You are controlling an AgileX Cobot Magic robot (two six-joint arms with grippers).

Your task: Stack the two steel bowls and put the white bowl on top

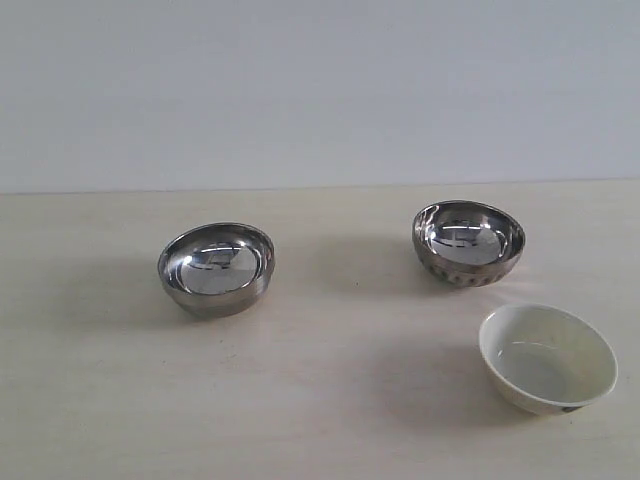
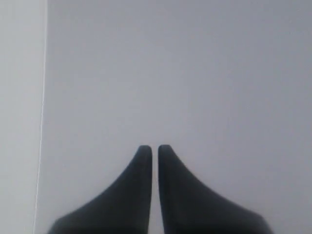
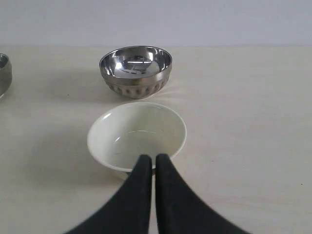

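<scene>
Three bowls stand apart on the pale wooden table (image 1: 320,400). The smooth-sided steel bowl (image 1: 216,268) sits at the left, and the dimpled steel bowl (image 1: 468,243) (image 3: 136,71) at the back right. The white bowl (image 1: 546,358) (image 3: 137,135) stands at the front right. No arm shows in the exterior view. My right gripper (image 3: 154,157) is shut and empty, its tips in line with the white bowl's near rim. My left gripper (image 2: 154,147) is shut and empty, facing a blank grey surface with no bowl in sight.
A plain grey wall (image 1: 320,90) rises behind the table's far edge. In the right wrist view the rim of the smooth steel bowl (image 3: 4,73) shows at the frame's edge.
</scene>
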